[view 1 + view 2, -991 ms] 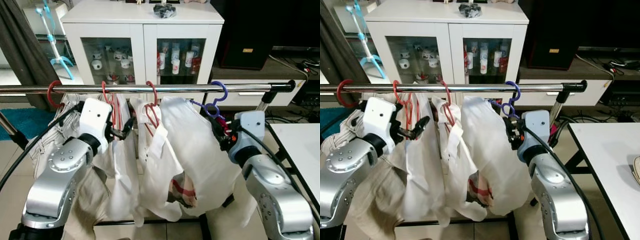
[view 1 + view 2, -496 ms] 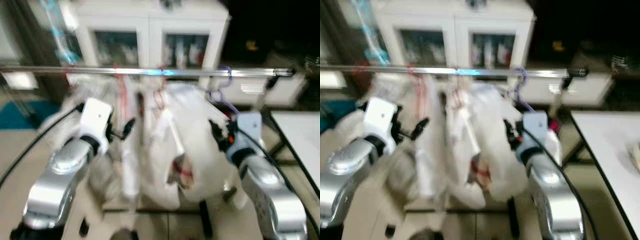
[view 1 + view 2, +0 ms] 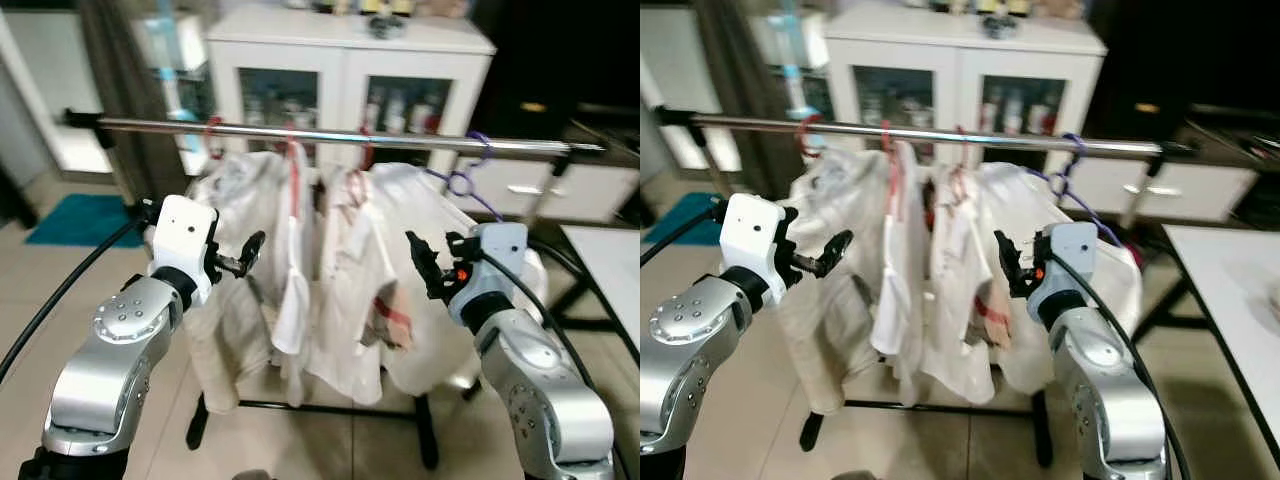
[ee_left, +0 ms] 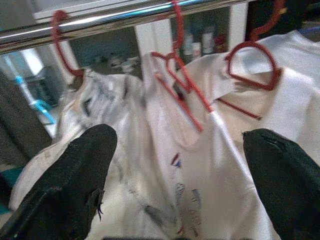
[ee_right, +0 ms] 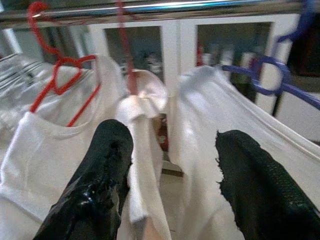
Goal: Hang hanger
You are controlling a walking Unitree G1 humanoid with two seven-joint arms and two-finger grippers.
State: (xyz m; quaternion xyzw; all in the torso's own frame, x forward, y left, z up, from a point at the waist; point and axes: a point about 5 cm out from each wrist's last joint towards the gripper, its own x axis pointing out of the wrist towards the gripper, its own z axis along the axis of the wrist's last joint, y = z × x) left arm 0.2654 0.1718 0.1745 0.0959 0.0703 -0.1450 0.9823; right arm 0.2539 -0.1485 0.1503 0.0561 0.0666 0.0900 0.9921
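Head views: purple hanger [image 3: 462, 178] w/ white garment is hooked on the steel rail [image 3: 330, 136], up and beyond the right gripper [image 3: 425, 262], apart from its fingers. Three red hangers [image 3: 292, 165] w/ pale shirts hang ahead of and between both grippers. Left gripper [image 3: 243, 256] sits short of the shirts, touching nothing. White glass-door cabinet [image 3: 345, 70] stands behind the rail.

Left wrist view: left gripper [image 4: 177, 185] fingers wide apart, nothing between them; red hangers and cream shirts straight ahead past the tips, rail above.

Right wrist view: right gripper [image 5: 172, 185] fingers also spread wide, empty; purple hanger off past one tip, a red hanger hook past the other.

Step, as I judge it: hang looks done, hanger released, robot in retreat phase. Next move calls for clearing both arms back w/o snagging fabric, maybe checking the hook sits fully over the rail.

Vs 1 s ago: right fingers were up at the purple hanger's neck, now clear of it. Whole rack looks farther off and both rail ends show, so the camera has pulled back; hangers seem to hold their order.
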